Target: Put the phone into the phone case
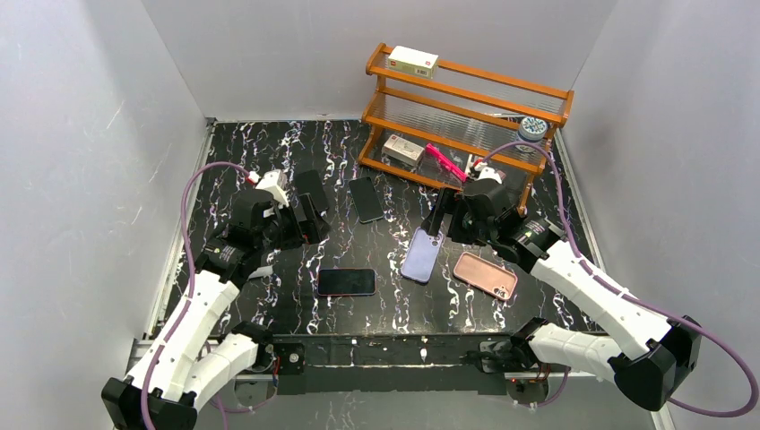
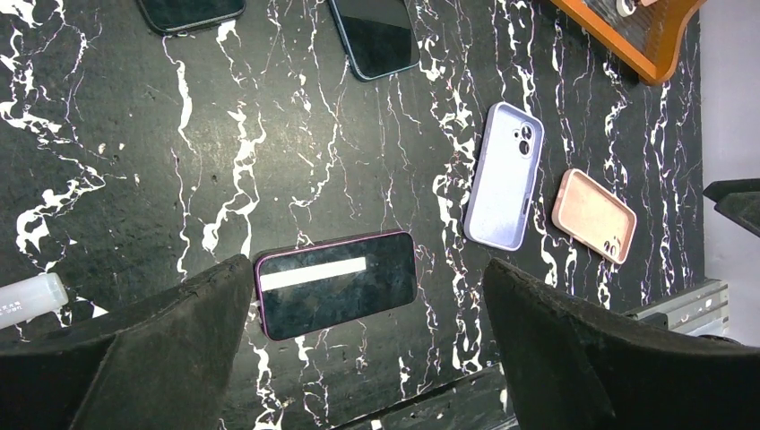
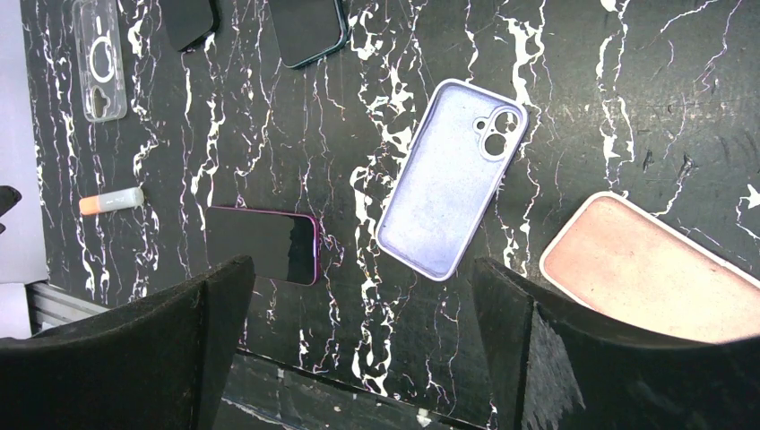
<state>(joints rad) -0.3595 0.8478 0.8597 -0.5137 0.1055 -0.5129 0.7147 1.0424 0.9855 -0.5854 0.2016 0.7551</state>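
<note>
I am seeing both claws standing apart, gripping nothing. The left claw point(image 2: 366, 269) is hovering above the phone point(image 2: 336, 284), which is lying screen-up on the surface point(image 2: 134, 161). The right claw point(image 3: 363, 266) is hovering over the lilac case point(image 3: 451, 179), beside a pink case point(image 3: 645, 269).

Probably a lab, grey booth walls point(image 1: 72, 134)

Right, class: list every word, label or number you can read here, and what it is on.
No text can be read.
white box atop the wooden rack: red print, too small.
grey box lower in it: markings too small.
white tube: dark lettering, blurred.
</note>
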